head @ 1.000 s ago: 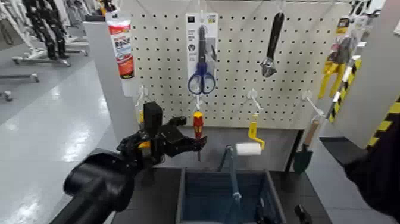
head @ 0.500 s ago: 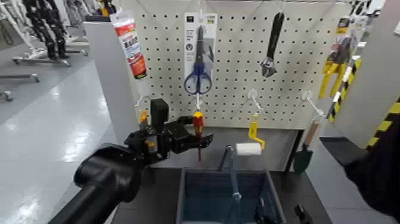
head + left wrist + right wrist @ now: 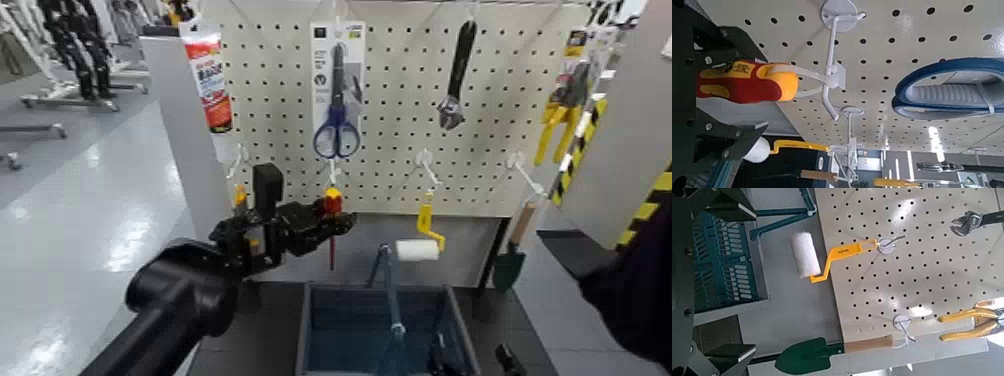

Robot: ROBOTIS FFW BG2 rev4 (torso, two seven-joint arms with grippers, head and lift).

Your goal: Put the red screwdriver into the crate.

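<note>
Head view: left gripper [image 3: 335, 218] closing around the red screwdriver [image 3: 332, 205] at its pegboard hook.
Its shaft tip blurs above the crate [image 3: 310, 330]; right gripper is at the bottom edge.

No legible text. Red-labelled tube [image 3: 207, 82] and scissors card [image 3: 338, 60], both above the fingers, carry print too blurred to read.

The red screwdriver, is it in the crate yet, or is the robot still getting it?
Not yet. The left hand has reached the pegboard and sits around the red screwdriver, which still hangs on its white hook. Left to do: lift it off and drop it into the crate below, which doesn't hold it. The right hand is in view at the bottom edge.
</note>
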